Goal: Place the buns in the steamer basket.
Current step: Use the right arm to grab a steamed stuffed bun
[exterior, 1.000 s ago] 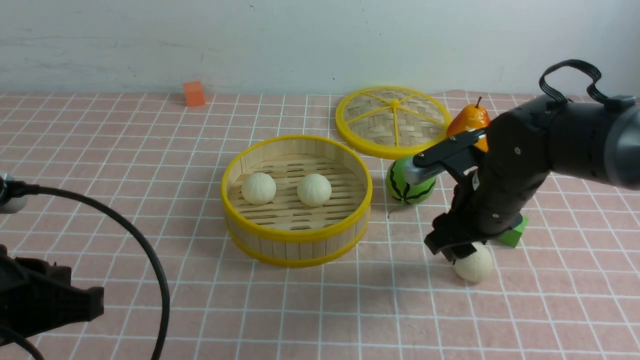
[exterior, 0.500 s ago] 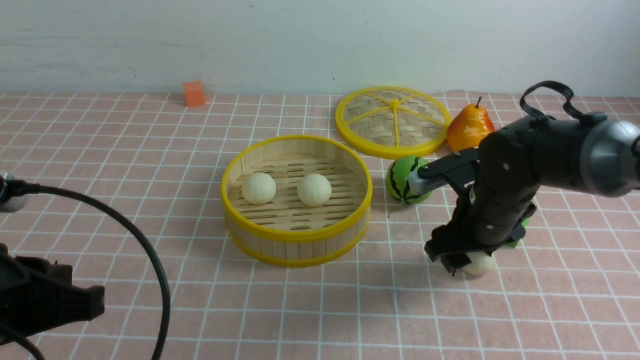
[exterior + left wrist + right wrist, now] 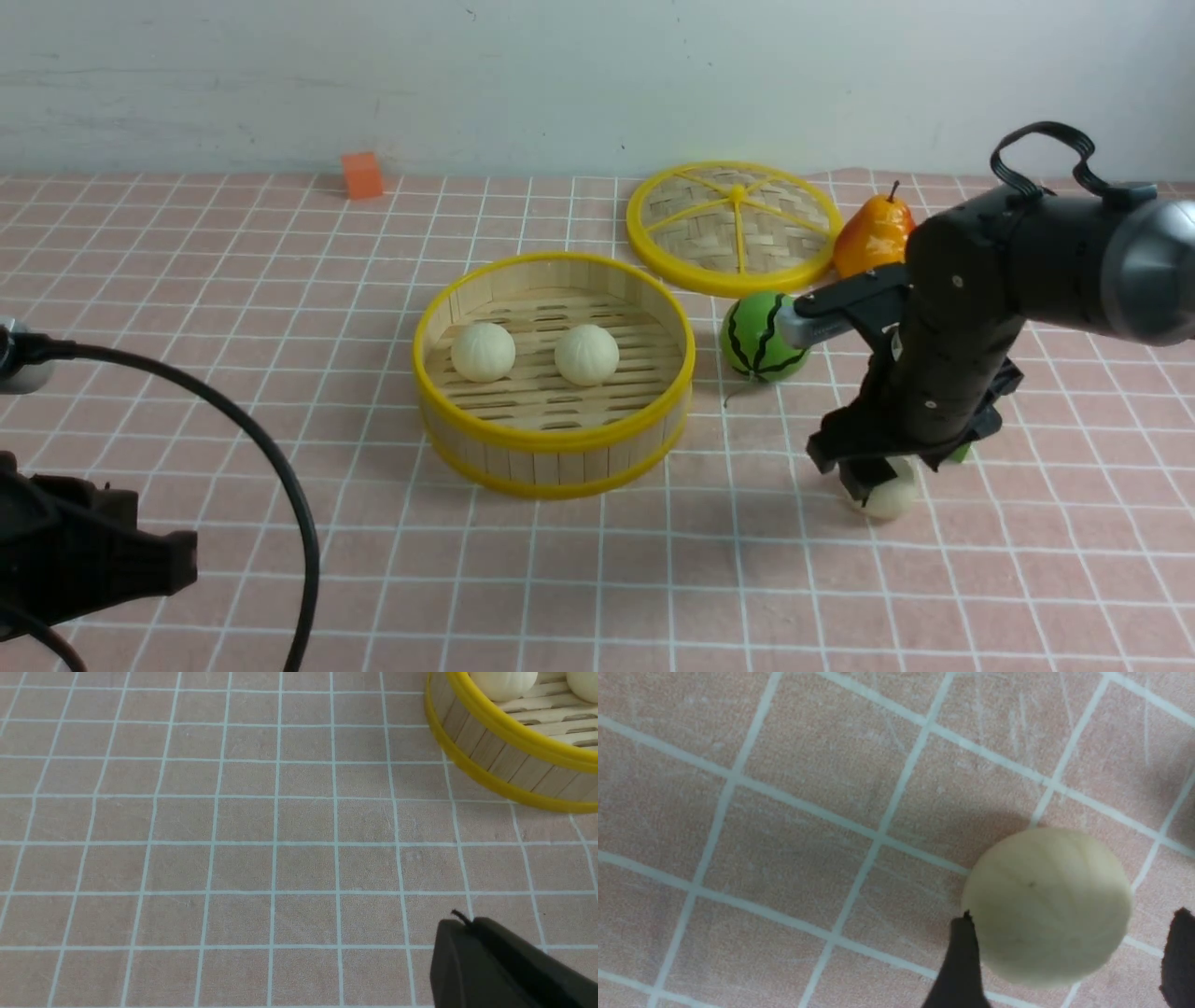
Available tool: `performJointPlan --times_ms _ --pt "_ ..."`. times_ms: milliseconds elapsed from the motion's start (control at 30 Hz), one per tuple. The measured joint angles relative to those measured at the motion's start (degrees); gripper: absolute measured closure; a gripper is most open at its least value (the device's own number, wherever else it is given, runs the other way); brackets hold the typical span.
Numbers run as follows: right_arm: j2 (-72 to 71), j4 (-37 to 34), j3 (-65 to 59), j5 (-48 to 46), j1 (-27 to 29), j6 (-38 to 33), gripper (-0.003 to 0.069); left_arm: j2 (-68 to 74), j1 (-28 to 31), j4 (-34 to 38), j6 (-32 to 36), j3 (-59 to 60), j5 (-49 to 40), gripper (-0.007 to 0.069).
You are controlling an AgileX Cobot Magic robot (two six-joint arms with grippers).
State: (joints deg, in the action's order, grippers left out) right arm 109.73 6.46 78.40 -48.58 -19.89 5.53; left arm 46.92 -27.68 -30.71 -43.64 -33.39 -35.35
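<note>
Right wrist view: jaws (parted) straddle bun.

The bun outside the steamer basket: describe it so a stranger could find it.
Find the big yellow-rimmed steamer basket, then look right to the right gripper. The bun is the cream-white ball on the cloth between its open jaws, paler than the striped green watermelon.

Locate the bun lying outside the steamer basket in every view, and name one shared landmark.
Front view: the bun sits lower right, on the cloth under the right gripper.
Left wrist view: not in it; only the steamer basket shows.
Right wrist view: lower right, between the gripper's open fingers.
Shared landmark: the white-gridded pink cloth.
</note>
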Motion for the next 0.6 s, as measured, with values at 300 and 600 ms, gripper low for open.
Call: performJointPlan --times_ms 300,600 --pt "2.31 -4.64 0.37 1.30 3.17 -0.39 0.0123 0.00 0.00 -0.18 0.00 0.00 0.18 0.0625" --pt "4.16 -7.61 0.47 2.98 3.17 -5.53 0.0426 0.00 0.00 -0.18 0.00 0.00 0.29 0.0618"
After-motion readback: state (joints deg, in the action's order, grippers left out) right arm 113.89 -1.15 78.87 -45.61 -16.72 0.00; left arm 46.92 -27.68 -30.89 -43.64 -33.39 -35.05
